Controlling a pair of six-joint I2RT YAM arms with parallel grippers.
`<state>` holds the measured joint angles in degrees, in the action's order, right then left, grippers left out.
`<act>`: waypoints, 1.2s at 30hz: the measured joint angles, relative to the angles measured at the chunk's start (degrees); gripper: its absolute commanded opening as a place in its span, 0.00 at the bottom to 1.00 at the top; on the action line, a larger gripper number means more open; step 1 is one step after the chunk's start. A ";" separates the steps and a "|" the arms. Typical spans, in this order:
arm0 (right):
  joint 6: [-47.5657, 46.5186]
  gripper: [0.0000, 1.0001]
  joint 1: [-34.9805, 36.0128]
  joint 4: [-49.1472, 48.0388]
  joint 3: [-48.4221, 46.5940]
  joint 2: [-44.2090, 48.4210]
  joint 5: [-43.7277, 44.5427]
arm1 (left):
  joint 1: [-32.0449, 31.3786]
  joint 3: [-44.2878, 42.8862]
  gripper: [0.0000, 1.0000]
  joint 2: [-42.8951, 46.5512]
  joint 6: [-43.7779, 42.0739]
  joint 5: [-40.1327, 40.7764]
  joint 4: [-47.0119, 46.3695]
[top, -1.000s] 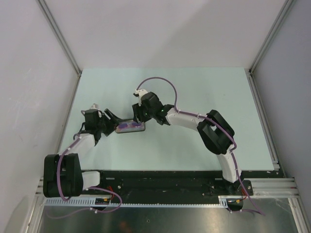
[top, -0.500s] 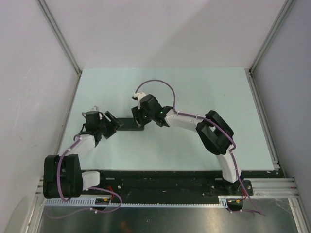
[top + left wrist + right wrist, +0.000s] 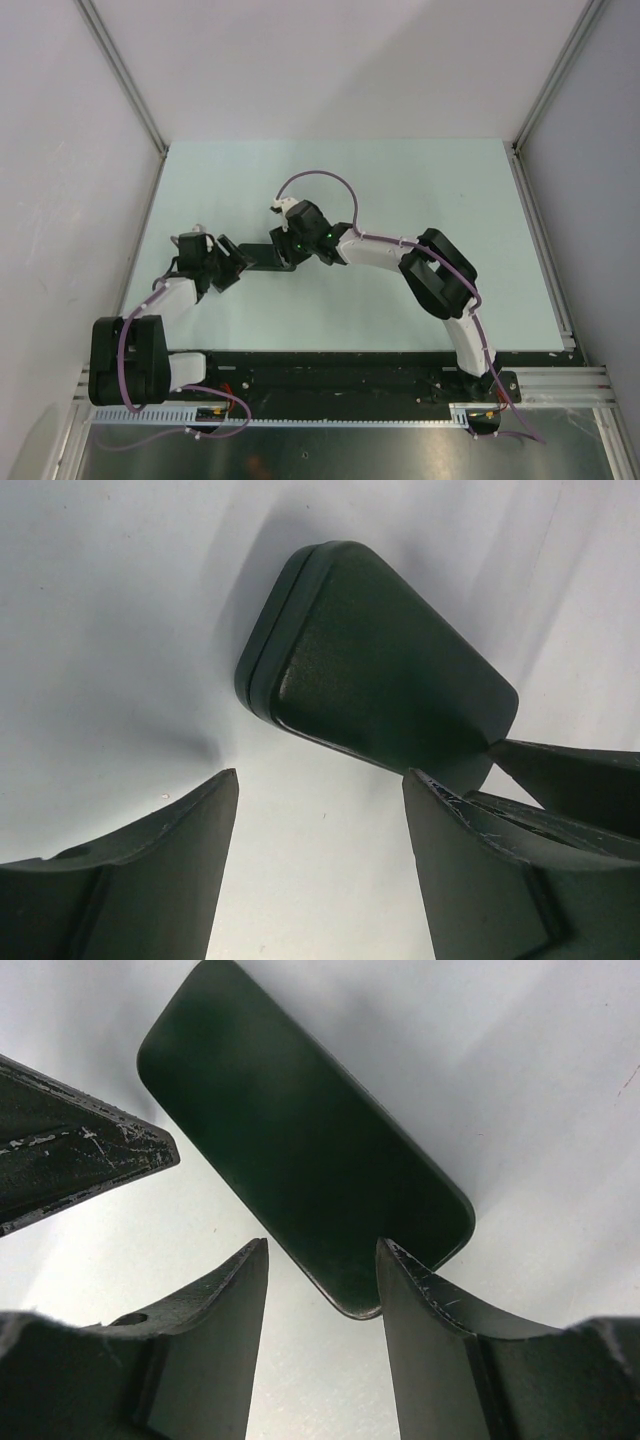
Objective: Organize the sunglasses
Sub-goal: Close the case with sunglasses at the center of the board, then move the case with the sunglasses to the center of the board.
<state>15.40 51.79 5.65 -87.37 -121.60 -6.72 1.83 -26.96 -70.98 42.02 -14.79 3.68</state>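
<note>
A black oblong case (image 3: 262,257) lies closed on the table between my two grippers. The sunglasses are hidden; no pink-purple frame shows in any view. My left gripper (image 3: 232,264) is open and empty, just off the case's left end; the case (image 3: 380,680) lies beyond its fingertips (image 3: 225,780). My right gripper (image 3: 288,250) is open at the case's right end. In the right wrist view the case (image 3: 300,1140) reaches between its fingers (image 3: 415,1270), close to the right one; I cannot tell if they touch.
The pale green table (image 3: 400,200) is walled by white panels at the back and both sides. The left gripper's finger (image 3: 70,1150) shows at the left of the right wrist view, and the right gripper's finger (image 3: 580,780) shows in the left wrist view.
One second ago the case lay open with the purple sunglasses showing inside. It is shut now. My right gripper has shifted slightly over the case's right end; my left gripper has drawn back slightly.
</note>
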 measured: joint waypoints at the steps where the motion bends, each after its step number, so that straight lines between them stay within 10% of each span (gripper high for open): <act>1: -0.02 0.54 0.02 0.22 -0.17 0.00 0.02 | 0.00 0.00 0.73 0.00 -0.02 0.04 0.02; 15: -2.01 0.59 -3.30 5.79 -6.21 -1.05 2.86 | 0.02 -1.55 0.77 4.74 -0.39 3.45 2.51; 19: -5.64 0.68 -5.42 6.67 -8.48 -2.91 2.58 | 0.07 -1.55 0.80 6.05 -0.24 5.46 4.04; 23: -13.05 1.00 -5.62 8.50 -11.43 -5.64 -1.29 | 0.31 -1.57 0.87 6.60 -0.22 6.64 5.09; 36: -29.55 1.00 -3.61 15.63 -22.47 -10.49 -13.90 | 4.83 -4.70 0.97 6.80 -1.88 7.52 10.45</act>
<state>-14.15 48.18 21.28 -109.84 -132.09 -20.62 6.66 -31.66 -64.18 40.14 -7.27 14.13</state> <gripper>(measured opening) 0.994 0.973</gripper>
